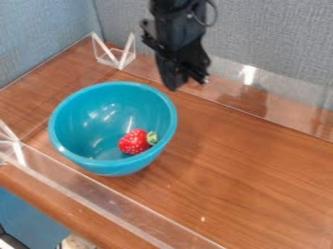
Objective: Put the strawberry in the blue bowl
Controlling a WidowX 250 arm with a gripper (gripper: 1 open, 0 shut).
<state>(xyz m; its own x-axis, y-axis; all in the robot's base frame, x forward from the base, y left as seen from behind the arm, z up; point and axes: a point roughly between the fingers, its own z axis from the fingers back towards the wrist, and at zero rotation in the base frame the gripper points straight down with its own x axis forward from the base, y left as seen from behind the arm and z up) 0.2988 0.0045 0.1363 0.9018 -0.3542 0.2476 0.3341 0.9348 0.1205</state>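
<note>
1. The small bright red strawberry with the green leafy top [134, 142] is lying inside the large round glossy teal-blue plastic bowl [81, 119], low on the inner wall nearest the camera, well below the hand and off to its camera-side left.
2. The black robot hand [184, 80] is hanging above the brown wooden bench [235, 165], just beyond the bowl's far right rim, pointing steeply downward. Its fingers are apart with nothing between them, so it is carrying nothing.
3. Judging from how things lie, the placing itself looks done; the step in hand is clearing away from the bowl cleanly.
4. To do that well, the hand should be travelling up and away from the rim, not sweeping across the bowl's opening, since a knock on that light plastic wall could be tipping the bowl or rolling the fruit.
5. Keeping the fingers apart is fine here: the open hand is still leaving room beside the rim.
6. Behind and beside the hand, the clear acrylic walls [274, 83] are edging the bench; the retreat should be staying between them and the bowl without touching either.
7. The strawberry is resting on a curved slope, so it may be settling a little toward the bottom; that is harmless provided the bowl is left undisturbed.
</note>
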